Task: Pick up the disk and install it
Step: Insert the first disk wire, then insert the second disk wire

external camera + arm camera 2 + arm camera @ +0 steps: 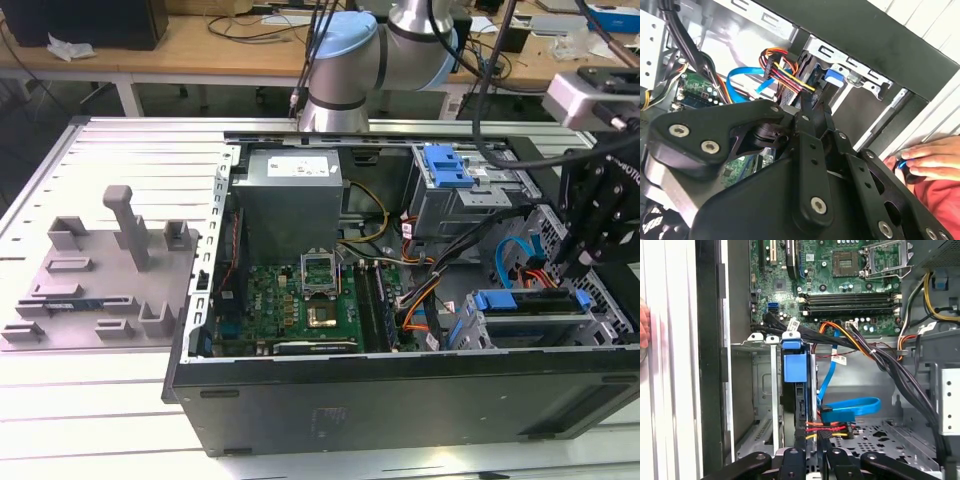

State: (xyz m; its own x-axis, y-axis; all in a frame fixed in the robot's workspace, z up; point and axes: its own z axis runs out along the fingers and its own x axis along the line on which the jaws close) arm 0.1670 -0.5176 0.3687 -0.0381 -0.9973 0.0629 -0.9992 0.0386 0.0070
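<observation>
The pincer (590, 262) is hanging over the right end of the open computer case (400, 400) in the exterior view, its black linkages reaching down toward the near drive cage (540, 325); its fingers are slightly parted. Directly beneath it the disk (801, 400) is sitting edge-up in the cage slot, its blue caddy rail (794, 365) showing at the end away from the pincer and red, yellow and orange power wires (827, 427) meeting its end nearest the pincer. A blue data cable (850, 407) is looping just beside that connector. Farther left in the case, the green motherboard (300, 305) is lying flat, with the grey power supply (290, 195) beyond it. A second drive bay with a blue latch (447, 165) is standing at the far right. On the counter (120, 420) left of the case, a grey fixture plate (95, 285) is resting. A person's hand (935, 160) is lying outside the case wall.
</observation>
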